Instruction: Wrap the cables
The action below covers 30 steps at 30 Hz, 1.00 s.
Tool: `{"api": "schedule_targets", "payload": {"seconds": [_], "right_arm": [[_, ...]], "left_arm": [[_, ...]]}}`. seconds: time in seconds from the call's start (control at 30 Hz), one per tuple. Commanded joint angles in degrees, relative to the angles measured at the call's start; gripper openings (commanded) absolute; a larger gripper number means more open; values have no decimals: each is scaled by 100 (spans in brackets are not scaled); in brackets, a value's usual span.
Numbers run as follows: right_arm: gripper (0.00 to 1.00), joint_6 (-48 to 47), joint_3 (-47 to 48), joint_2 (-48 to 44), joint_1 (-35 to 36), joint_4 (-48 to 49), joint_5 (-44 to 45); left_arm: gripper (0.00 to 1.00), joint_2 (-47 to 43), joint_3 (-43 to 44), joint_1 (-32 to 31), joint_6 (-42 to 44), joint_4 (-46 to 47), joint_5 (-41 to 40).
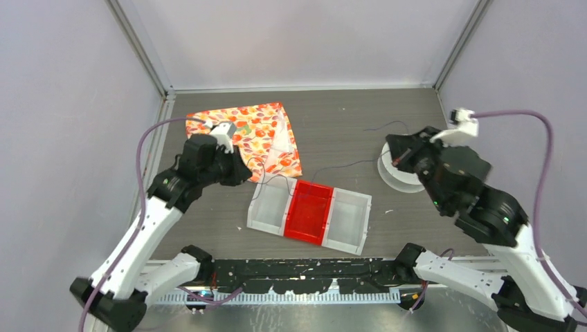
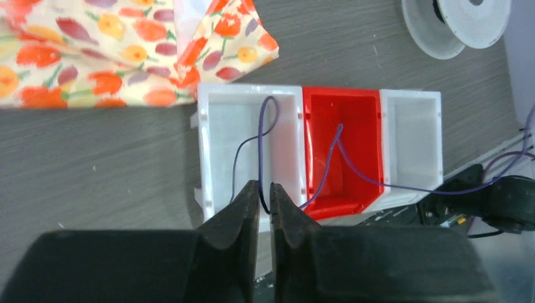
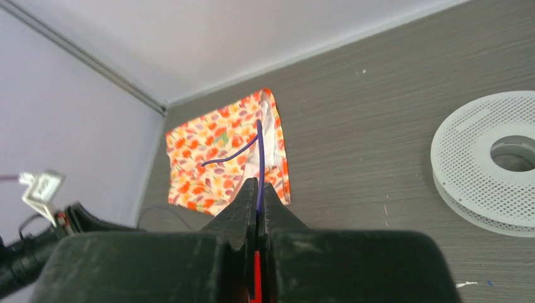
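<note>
A: Where is the cable?

B: It runs between the tray and the right arm. In the left wrist view it loops inside the white end compartment of the tray, crosses the red middle compartment and leaves over the tray's edge. From above, a thin line of it runs across the surface toward the right arm.

A: And the left fingers?

B: They are pressed nearly together just over the tray's edge. The cable seems to run into the narrow slit between them, but they are not gripping it.

A: The right fingers?

B: They are closed tight on the cable. A short end sticks out past their tips and bends off to one side.

A: What else is on the surface?

B: A flowered cloth lies folded beside the tray, at the far left. A white perforated reel lies flat near the right arm — well apart from the cloth. The top view shows the right arm reaching partly over the reel.
</note>
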Motion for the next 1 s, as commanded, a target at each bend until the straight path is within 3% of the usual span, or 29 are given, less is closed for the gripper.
{"api": "schedule_targets", "payload": {"seconds": [0.0,0.03,0.23,0.37,0.47,0.7,0.97], "right_arm": [[0,86,215,704,5,-128,-456],[0,76,177,721,11,-78,-495],[1,41,-298,383,10,482,-930],[1,438,-50,615,5,165,-870],[1,1396,370,993,12,-523,-369],[1,3133,1216,1824,5,-2087,83],[1,3734,899,1962,8,-1764,-251]], "left_arm": [[30,966,1064,9,16,412,82],[40,1162,1299,11,91,260,118],[58,1191,1959,9,279,629,45],[61,1503,2390,-66,198,798,1357],[65,1648,2314,-531,210,1257,2008],[69,1957,2020,-2008,423,2483,1648],[70,2226,1563,-2550,609,3788,1482]]}}
